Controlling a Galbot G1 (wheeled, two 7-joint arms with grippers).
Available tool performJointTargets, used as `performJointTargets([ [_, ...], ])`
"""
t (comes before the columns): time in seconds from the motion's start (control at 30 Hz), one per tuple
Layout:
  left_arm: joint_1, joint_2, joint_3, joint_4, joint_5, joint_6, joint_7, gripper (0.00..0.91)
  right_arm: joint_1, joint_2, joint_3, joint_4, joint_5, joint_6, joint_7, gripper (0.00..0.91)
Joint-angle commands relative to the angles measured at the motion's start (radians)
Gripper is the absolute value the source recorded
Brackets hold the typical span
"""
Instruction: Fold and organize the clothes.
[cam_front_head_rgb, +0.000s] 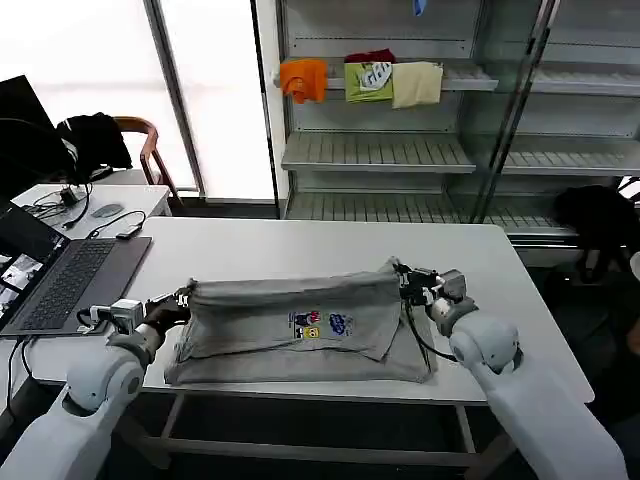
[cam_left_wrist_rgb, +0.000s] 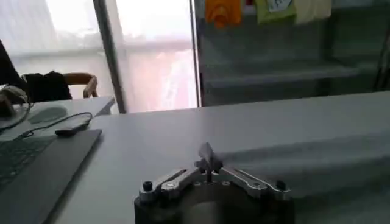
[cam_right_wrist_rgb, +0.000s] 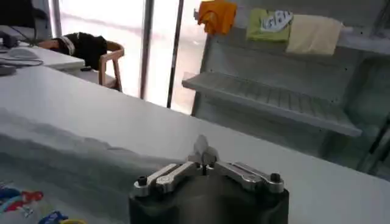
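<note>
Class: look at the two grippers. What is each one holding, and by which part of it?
Both hold the grey T-shirt along its raised upper fold: the left gripper pinches that fold's left end, the right gripper its right end. The rest lies on the table.

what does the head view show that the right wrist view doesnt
Head view alone: the open dark grey laptop at the table's left, the left pincer shut on one upper corner of the light grey cotton T-shirt, and both white arms.

Right wrist view alone: a close look at the right pincer pinching a peak of grey fabric.

Both: the T-shirt with its multicoloured chest print, the white table, and the orange, green and cream folded garments on the metal shelf.
</note>
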Motion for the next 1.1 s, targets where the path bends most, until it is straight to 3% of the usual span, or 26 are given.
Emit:
performJointTargets([
  [0.03,0.13,-0.005,-0.037,-0.107,0.039,0.017,-0.024,0.02,-0.147,-0.048,0.038,0.141,0.011,-0.001,0.009,0.0],
  [0.67,0.13,-0.021,-0.012,-0.097,0.076,0.017,-0.036,0.02,-0.325,-0.038,0.103,0.195,0.008,0.005,0.074,0.0],
  [1.03,0.128,-0.027,-0.005,-0.08,0.101,0.019,-0.07,0.03,-0.372,0.015,0.088,0.221,0.022,0.034,0.214,0.0],
  [1.07,0.128,-0.027,-0.006,-0.079,0.101,0.019,-0.072,0.05,-0.373,0.017,0.086,0.222,0.022,0.034,0.216,0.0],
  [1.1,0.129,-0.027,-0.005,-0.079,0.101,0.019,-0.072,0.272,-0.378,0.023,0.082,0.23,0.024,0.034,0.234,0.0],
])
